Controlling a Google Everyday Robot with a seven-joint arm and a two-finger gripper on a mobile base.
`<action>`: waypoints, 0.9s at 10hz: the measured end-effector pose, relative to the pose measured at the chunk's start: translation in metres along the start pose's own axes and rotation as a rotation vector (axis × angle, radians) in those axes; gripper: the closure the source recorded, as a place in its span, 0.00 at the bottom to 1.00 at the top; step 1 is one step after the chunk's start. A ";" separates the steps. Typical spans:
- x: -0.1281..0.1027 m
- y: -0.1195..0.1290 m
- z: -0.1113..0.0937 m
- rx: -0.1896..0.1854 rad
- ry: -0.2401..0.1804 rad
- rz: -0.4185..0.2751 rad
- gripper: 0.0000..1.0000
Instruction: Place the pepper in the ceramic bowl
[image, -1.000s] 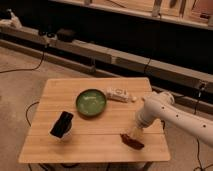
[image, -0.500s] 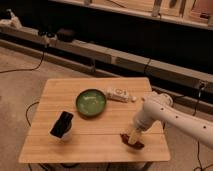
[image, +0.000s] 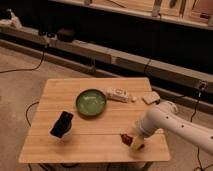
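Grasp stage of the pepper-to-bowl task, seen from above one long side of the wooden table (image: 65, 145), with twelve o'clock taken as the table's far edge. The pepper (image: 125, 138), a small dark red shape, is near the front edge at about five o'clock from the table's centre. The gripper (image: 131, 142) is at the end of the white arm (image: 165, 120), which reaches in from three o'clock, and it sits low over the pepper and touches or nearly touches it. Whether the gripper is closed on the pepper cannot be told from this view, but the pepper rests on the wood. The green bowl (image: 91, 103) stands near the table's centre, at about ten o'clock from the gripper and well apart from it, and its pale inside looks empty. A white packet (image: 117, 94) lies just beside the bowl at its two o'clock. A small pale object (image: 151, 98) lies further along toward three o'clock, and a black cup (image: 62, 125) stands at the bowl's seven o'clock. By judgement, the step in hand is taking hold of the pepper, and placement has not begun. The next move calls for a secure hold, a lift clear of the wood, travel toward ten o'clock and a release above the bowl's inside. The straight path looks free, since the packet and the cup both lie off it.
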 end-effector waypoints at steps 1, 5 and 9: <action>0.004 0.003 0.003 -0.001 -0.012 -0.005 0.20; 0.003 0.021 0.023 -0.040 -0.037 -0.092 0.20; 0.004 0.023 0.037 -0.009 0.006 -0.187 0.31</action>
